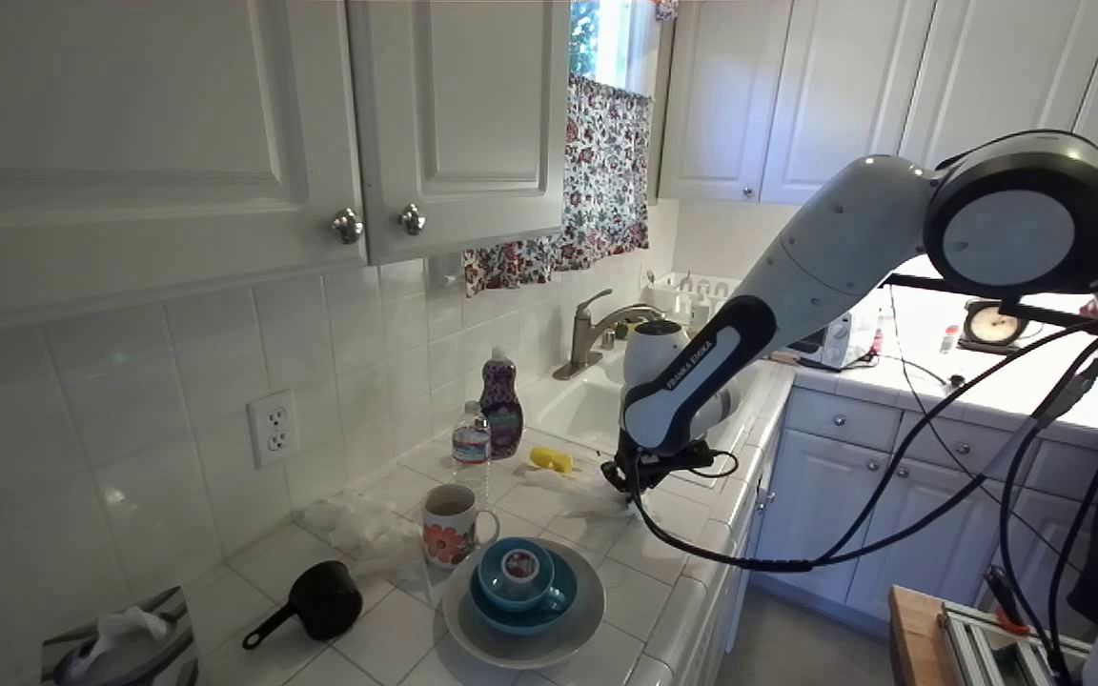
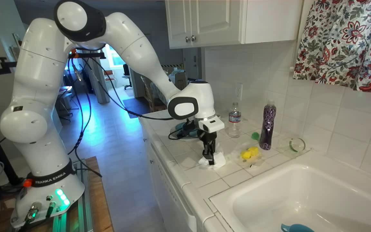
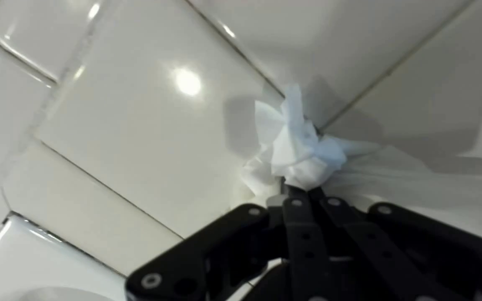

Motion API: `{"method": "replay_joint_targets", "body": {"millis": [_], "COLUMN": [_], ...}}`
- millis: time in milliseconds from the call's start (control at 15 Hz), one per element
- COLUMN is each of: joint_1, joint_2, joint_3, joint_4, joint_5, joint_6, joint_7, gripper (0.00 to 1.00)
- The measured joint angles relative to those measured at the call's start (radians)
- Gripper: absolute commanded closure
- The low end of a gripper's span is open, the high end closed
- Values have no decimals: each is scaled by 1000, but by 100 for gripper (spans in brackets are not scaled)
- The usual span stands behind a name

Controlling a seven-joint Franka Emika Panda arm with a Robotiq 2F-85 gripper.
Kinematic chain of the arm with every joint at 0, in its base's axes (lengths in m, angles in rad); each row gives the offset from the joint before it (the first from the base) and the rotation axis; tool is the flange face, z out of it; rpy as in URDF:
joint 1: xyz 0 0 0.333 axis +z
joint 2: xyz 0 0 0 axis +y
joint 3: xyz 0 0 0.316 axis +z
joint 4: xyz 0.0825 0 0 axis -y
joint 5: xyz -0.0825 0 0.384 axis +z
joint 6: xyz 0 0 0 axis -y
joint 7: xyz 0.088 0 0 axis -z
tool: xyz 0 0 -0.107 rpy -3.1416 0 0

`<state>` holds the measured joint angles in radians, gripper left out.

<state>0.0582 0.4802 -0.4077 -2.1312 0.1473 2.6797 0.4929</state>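
The pincer (image 3: 301,192) points down and is closed, its two black fingers (image 3: 300,217) drawn together on a crumpled white tissue (image 3: 301,156). From my remote station I record that the tissue bunches up at the fingertips; in an exterior view its lower folds spread against the tiles of the countertop (image 2: 201,176). I place it nearer the front edge than the back edge, not far from the corner where the front edge meets the sink (image 2: 222,201).

Between the tissue and the back edge I note a yellow piece (image 2: 250,153), which I cannot identify, then a small green item (image 2: 255,135) and an upright purple bottle (image 2: 267,129). By the corner where the back edge meets the sink lies a clear vessel (image 2: 288,144), its type too faint to tell. Farther from the sink, also toward the back edge, I find a water bottle (image 1: 471,448) standing upright.

Near the front edge sits a pale plate (image 1: 511,652) bearing a blue bowl (image 1: 501,619), with a blue cup (image 1: 494,578) nested inside. Just beside the plate, on its back-edge side, stands a flowered mug (image 1: 448,526). I log a small black pan (image 1: 330,600) and crumpled white material (image 1: 358,524), the latter close along the back edge.
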Motion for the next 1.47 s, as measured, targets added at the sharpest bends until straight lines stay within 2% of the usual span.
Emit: {"method": "replay_joint_targets", "body": {"millis": [267,600,933,1467], "joint_1": [-16,-23,-36,-94], "joint_2": [-60,-65,1,107], "joint_3": [26,136,218,235], "joint_4": [-54,-30,79,266], "joint_5": [-45,-49,-48,-37], "joint_6": [-36,-43,-96,-191], "joint_7": [-34,-58,-61,-54], "gripper": [99,99,99,99]}}
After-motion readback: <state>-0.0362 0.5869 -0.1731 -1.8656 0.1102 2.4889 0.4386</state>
